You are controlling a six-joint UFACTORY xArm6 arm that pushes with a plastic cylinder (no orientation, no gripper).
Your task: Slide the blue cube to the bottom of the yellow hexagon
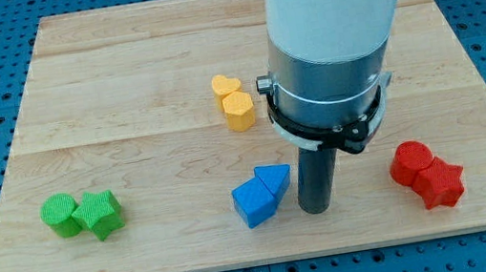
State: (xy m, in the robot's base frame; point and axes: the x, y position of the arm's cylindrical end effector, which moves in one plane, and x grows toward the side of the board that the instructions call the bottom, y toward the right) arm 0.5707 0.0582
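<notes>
The blue cube [253, 202] lies low in the middle of the wooden board [118, 77], touching a blue triangular block [275, 178] at its upper right. The yellow hexagon [239, 111] sits above them near the board's centre, touching a yellow heart-shaped block [226, 87] just above it. My tip [317, 210] rests on the board just to the right of the two blue blocks, close to the triangle and the cube. The arm's white and grey body [329, 36] fills the view's top right and hides the board behind it.
A green round block [61, 215] and a green star-like block [99, 214] touch each other at the lower left. Two red blocks [413, 161] [441, 183] touch each other at the lower right. Blue flooring surrounds the board.
</notes>
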